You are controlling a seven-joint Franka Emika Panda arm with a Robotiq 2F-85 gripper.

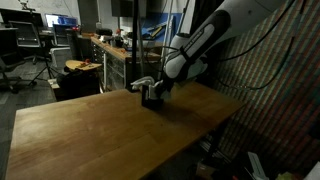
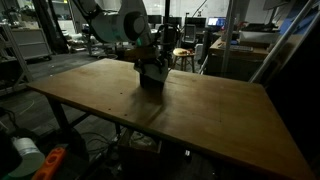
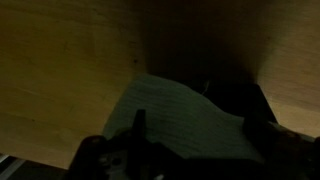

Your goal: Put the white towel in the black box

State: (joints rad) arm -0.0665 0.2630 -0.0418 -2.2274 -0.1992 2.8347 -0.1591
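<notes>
The white towel [image 3: 180,115] shows in the wrist view as a pale ribbed cloth lying between my gripper's [image 3: 200,125] two fingers, which stand wide apart on either side of it. The black box [image 3: 235,95] is the dark shape under and behind the towel. In both exterior views the gripper [image 1: 164,92] [image 2: 150,62] hangs directly over the small black box [image 1: 153,98] [image 2: 152,78] on the wooden table. A pale patch at the box's top [image 1: 140,84] looks like the towel. The scene is very dark.
The wooden table [image 1: 90,130] [image 2: 210,115] spreads wide around the box. Desks, chairs and lab equipment [image 1: 90,50] stand beyond the far edge. Cables and clutter lie on the floor below the table [image 2: 40,160].
</notes>
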